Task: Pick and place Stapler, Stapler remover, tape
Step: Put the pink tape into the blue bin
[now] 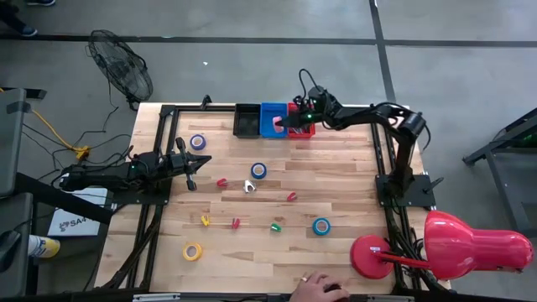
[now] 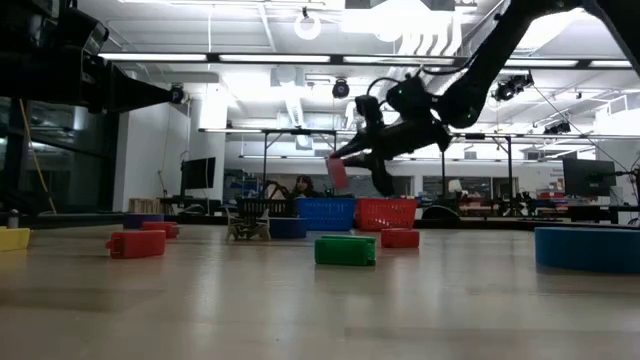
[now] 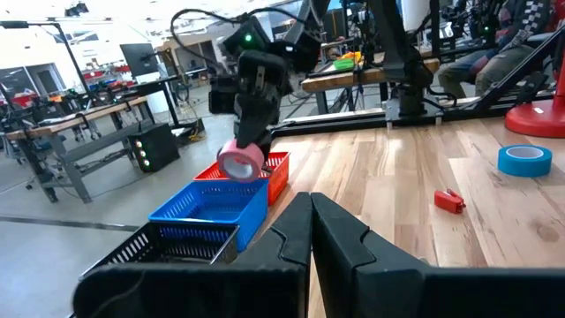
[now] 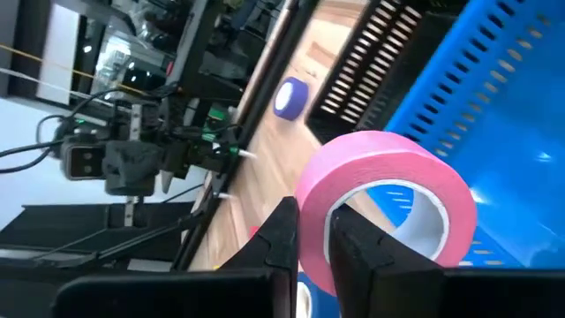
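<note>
We start with the table (image 1: 336, 180), a pale wooden top with most of the work still scattered across it. Along its far edge stand three bins side by side: a black bin (image 1: 247, 120), a blue bin (image 1: 272, 120) and a red bin (image 1: 304, 127). We can see nothing lying inside the black and blue bins, but we cannot tell from these views whether anything already lies inside the red one.

Our right gripper (image 1: 291, 121) is reaching over the bins, its jaws pinching the wall of a pink tape roll (image 4: 381, 208). In the left wrist view the roll hangs above the boundary between the blue and red bins; in the right wrist view blue mesh lies directly beneath it. We judge this to be the placing step for one roll, with the release not yet made.

Our left gripper (image 1: 190, 164) waits near the left side of the table with its jaws pressed together and nothing in them.

Much is left. Tape rolls still lie on the wood: a blue-purple roll (image 1: 197, 142) near the left arm, another blue roll (image 1: 258, 170) in the middle, a light blue roll (image 1: 321, 226) toward the near right, and a yellow roll (image 1: 192, 251) at the near left. Small coloured pieces are scattered too, among them a green piece (image 1: 274, 226) and a red piece (image 1: 221, 181); we cannot tell stapler from remover at this size.
</note>
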Controlling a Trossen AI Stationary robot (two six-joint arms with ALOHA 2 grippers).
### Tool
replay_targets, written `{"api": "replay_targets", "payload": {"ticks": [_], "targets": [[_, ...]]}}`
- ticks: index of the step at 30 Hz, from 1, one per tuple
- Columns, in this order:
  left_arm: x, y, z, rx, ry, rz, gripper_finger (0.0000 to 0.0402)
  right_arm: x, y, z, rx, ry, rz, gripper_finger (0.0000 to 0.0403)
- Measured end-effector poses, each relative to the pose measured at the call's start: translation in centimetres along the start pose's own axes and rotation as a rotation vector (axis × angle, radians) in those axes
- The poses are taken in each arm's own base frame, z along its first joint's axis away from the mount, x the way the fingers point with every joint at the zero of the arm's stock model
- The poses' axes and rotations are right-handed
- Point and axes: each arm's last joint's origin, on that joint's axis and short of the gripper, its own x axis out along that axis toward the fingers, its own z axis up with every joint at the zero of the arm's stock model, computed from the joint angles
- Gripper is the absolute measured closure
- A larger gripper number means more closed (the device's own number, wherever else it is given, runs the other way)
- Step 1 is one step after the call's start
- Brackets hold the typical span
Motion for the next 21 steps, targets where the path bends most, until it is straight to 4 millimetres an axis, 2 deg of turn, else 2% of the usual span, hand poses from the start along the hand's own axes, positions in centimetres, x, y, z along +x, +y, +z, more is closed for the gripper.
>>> {"api": "replay_targets", "payload": {"ticks": [9, 15, 21], "targets": [[0.0, 0.0, 0.0, 0.0, 0.0, 0.0, 0.0399, 1.0, 0.4, 1.7, -0.05, -0.015, -0.023, 0.0363], [0.0, 0.0, 0.0, 0.0, 0.0, 0.0, 0.0399, 0.7, -0.6, 1.6, -0.04, 0.019, -0.128, 0.0363], [0.0, 0.0, 0.0, 0.0, 0.0, 0.0, 0.0399, 0.6, -0.8, 1.4, -0.037, 0.03, -0.149, 0.0362]]}}
